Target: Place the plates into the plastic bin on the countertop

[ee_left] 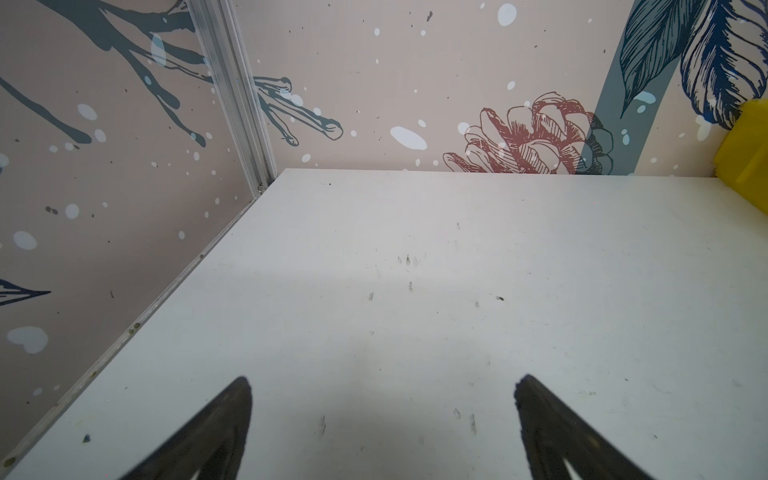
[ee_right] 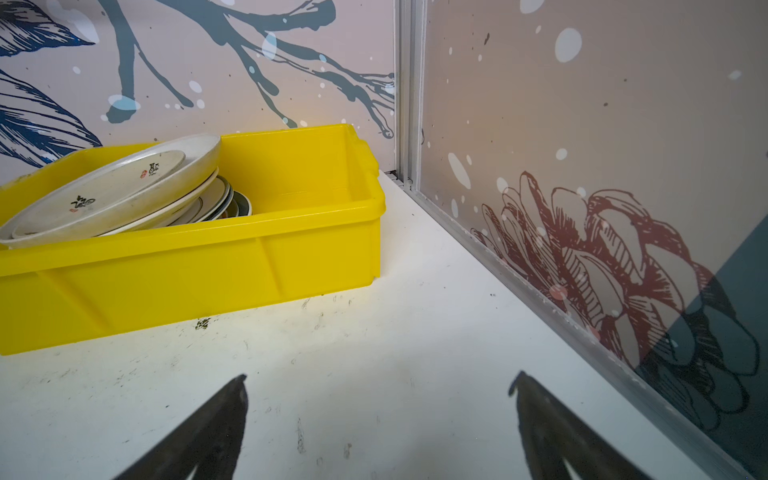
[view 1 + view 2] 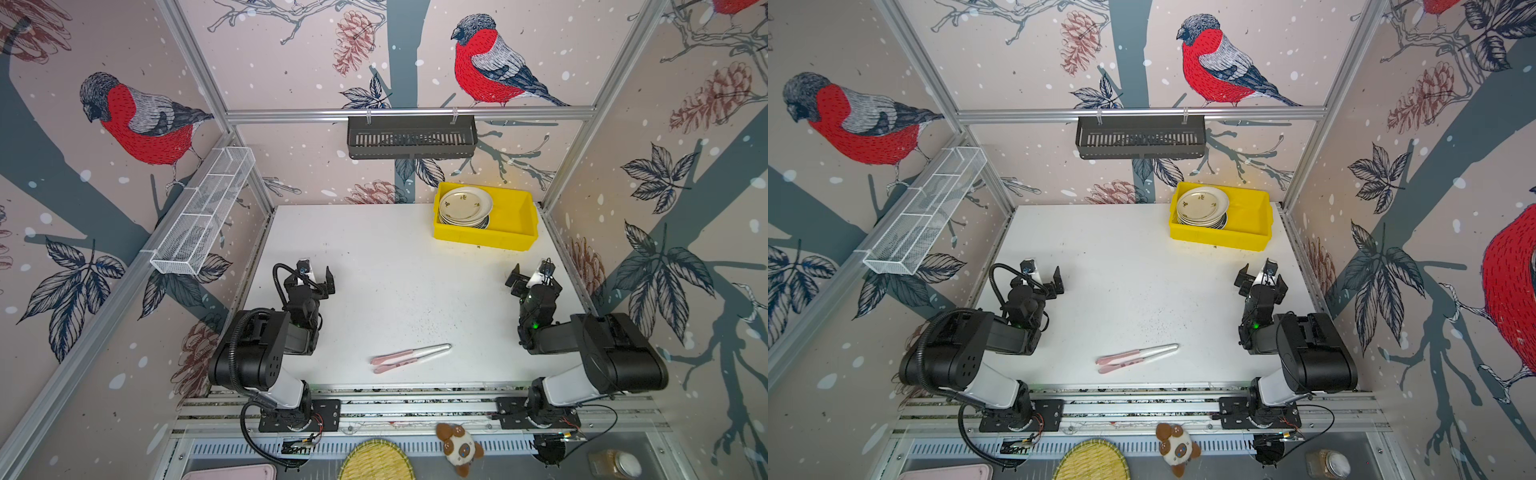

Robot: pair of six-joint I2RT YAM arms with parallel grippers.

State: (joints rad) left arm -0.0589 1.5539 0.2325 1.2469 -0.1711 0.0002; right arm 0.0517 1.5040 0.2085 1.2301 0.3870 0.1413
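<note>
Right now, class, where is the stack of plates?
In both top views the stack of plates sits in the left half of the yellow bin, at the far right corner of the countertop.

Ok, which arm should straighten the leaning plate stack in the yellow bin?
Likely right: the right tool, open, sits nearer the yellow plastic bin, whose stack of round cream plates shows in its wrist view; the left tool is farther.

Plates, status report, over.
Left gripper open, empty. Right gripper open, empty. Plates stacked in yellow bin; none on countertop. Pink-white utensil lying mid-front, clear of bin.
</note>
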